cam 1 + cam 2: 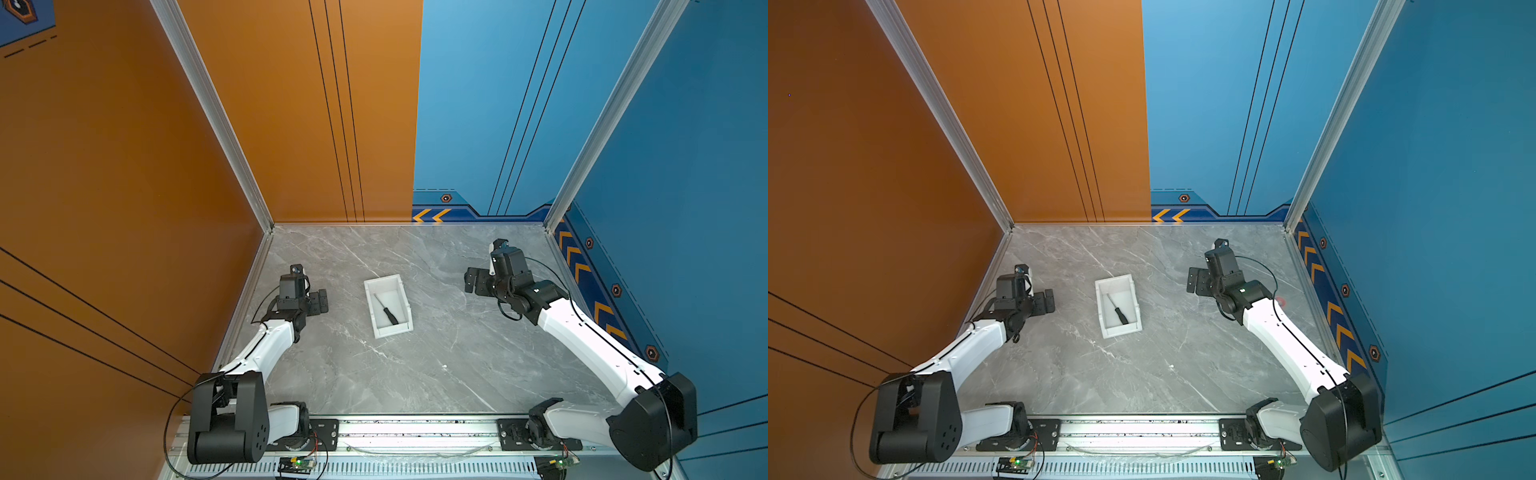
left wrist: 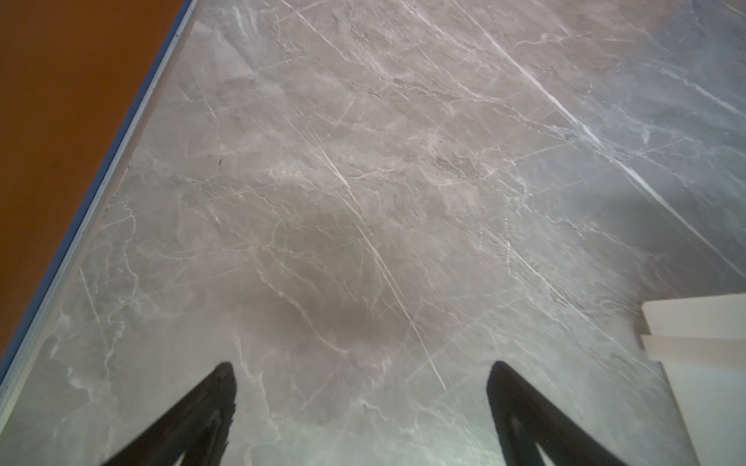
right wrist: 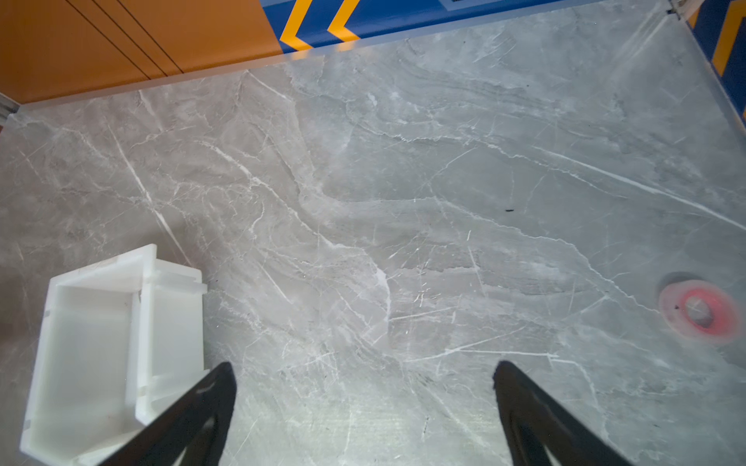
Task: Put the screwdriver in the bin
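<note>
Screwdriver (image 1: 386,310) is seen in the bin (image 1: 394,331), left gripper (image 2: 362,367) and right gripper (image 3: 364,365) spread empty; bin could be clipped by a low arm swing.

Both top views: high above the near edge of the worktop (image 1: 436,374), looking steeply down toward its far edge, whole worktop shared, the bin (image 1: 394,331) (image 1: 1122,330) central. Left wrist: close over the worktop by its left edge, catching one bin corner (image 2: 694,318). Right wrist: close, angled toward the far edge, sharing the bin (image 3: 169,322) with both top views.
</note>
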